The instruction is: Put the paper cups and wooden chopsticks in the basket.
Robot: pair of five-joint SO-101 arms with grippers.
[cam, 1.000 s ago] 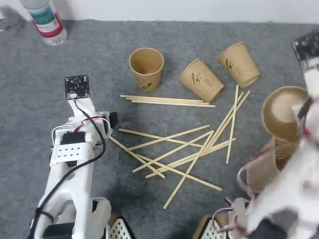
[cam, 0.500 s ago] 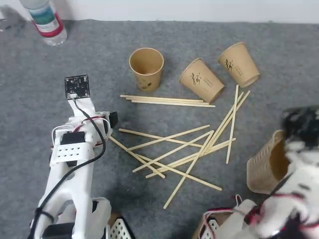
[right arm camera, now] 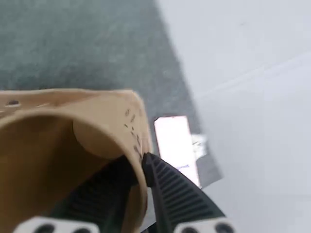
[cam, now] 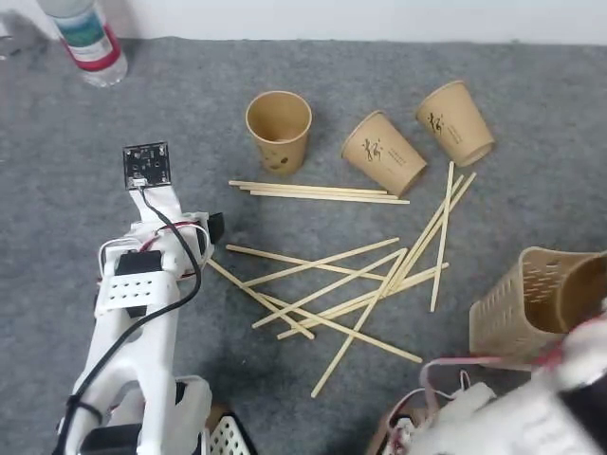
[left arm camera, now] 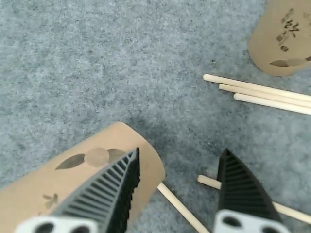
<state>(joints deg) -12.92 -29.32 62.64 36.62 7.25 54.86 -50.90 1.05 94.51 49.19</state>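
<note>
Right claw (right arm camera: 141,162): closed on the wall of the held cup (right arm camera: 73,145); one finger appears to be inside the rim and one outside; a rim pinch is judged to have been chosen so the cup can be let go cleanly once it is seated
Held cup: held above the basket (cam: 517,303), not yet in it; its mouth is turned toward the wrist camera and its base points away from it; its long axis runs along the basket's
Basket: set at the right side of the mat (cam: 313,66), well apart from the other cups; it is tipped, mouth up and away from the chopsticks (cam: 351,284), likely leaned over by the arm's push
Left claw (left arm camera: 181,153): open, nothing gripped; it is held low over the mat, probably parked
Lying cup (left arm camera: 58,184): on its side just beside one left finger, one end toward the gap; contact cannot be told
Upright cup (cam: 278,128): mouth up
Side cups (cam: 384,152): two, lying slanted
Chopsticks: three lie parallel below the upright cup; the rest are crossed in a loose heap, mostly slanting toward the far right
</note>
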